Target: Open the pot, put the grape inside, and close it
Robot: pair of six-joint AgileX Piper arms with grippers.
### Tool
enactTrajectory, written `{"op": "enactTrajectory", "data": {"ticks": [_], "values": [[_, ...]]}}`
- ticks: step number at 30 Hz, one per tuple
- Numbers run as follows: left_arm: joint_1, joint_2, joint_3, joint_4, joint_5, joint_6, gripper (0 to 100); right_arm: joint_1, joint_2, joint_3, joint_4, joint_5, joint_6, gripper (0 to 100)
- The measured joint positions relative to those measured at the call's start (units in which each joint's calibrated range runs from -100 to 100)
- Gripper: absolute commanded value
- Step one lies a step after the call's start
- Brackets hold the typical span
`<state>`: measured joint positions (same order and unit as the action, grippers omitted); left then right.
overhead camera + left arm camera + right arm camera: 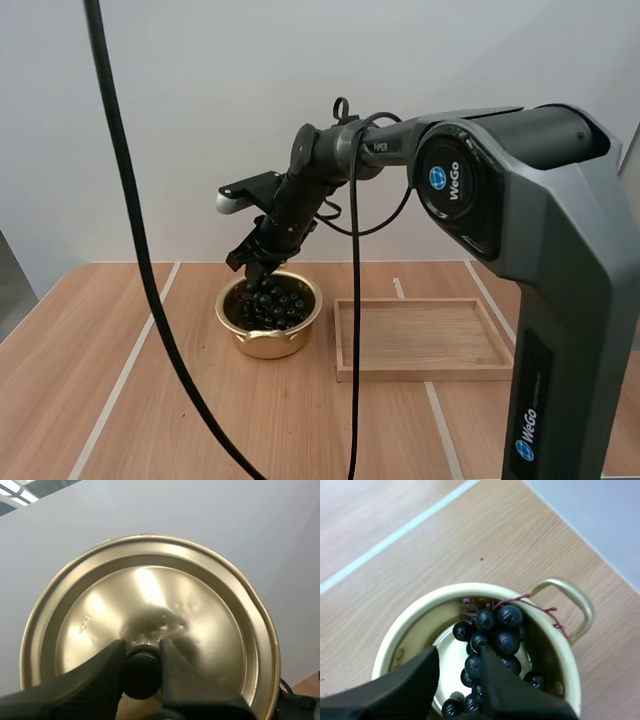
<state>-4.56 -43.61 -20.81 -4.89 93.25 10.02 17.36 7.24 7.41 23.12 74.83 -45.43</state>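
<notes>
Pot: the round gold metal pot [268, 345] stands open on the light wooden table [200, 420], just left of the shallow wooden tray [420, 372] and apart from it.
Room: bare table to the pot's left and front; the tray's rim is near on its right.
Grapes: the bunch of dark grapes [500, 630] lies inside the pot, its reddish stem towards one loop handle [585, 602].
Right gripper [460, 652]: fingers apart, tips at the pot's mouth.
Left gripper [142, 647]: clamped on the black knob [141, 672] of the gold lid [200, 605].
</notes>
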Motion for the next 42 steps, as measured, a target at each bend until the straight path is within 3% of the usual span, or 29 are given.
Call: {"op": "enactTrajectory", "data": {"ticks": [4, 7, 13, 31, 42], "values": [[0.00, 0.0, 0.0, 0.0, 0.0, 0.0, 0, -0.9, -3.2, 0.0, 0.0, -0.1, 0.0, 47], [0.00, 0.0, 0.0, 0.1, 0.5, 0.0, 0, -2.8, -6.1, 0.0, 0.0, -0.1, 0.0, 38], [0.00, 0.2, 0.0, 0.1, 1.4, 0.0, 0, -8.0, -11.8, 0.0, 0.4, -1.6, 0.5, 0], [0.00, 9.0, 0.0, -0.1, 6.7, -0.7, 0, -19.4, -26.7, 0.0, 1.7, -1.8, 3.1, 0], [0.00, 10.9, 10.8, -2.8, 1.4, -1.1, 0, -24.3, -32.3, 0.0, 1.7, -0.6, 4.4, 0]]}}
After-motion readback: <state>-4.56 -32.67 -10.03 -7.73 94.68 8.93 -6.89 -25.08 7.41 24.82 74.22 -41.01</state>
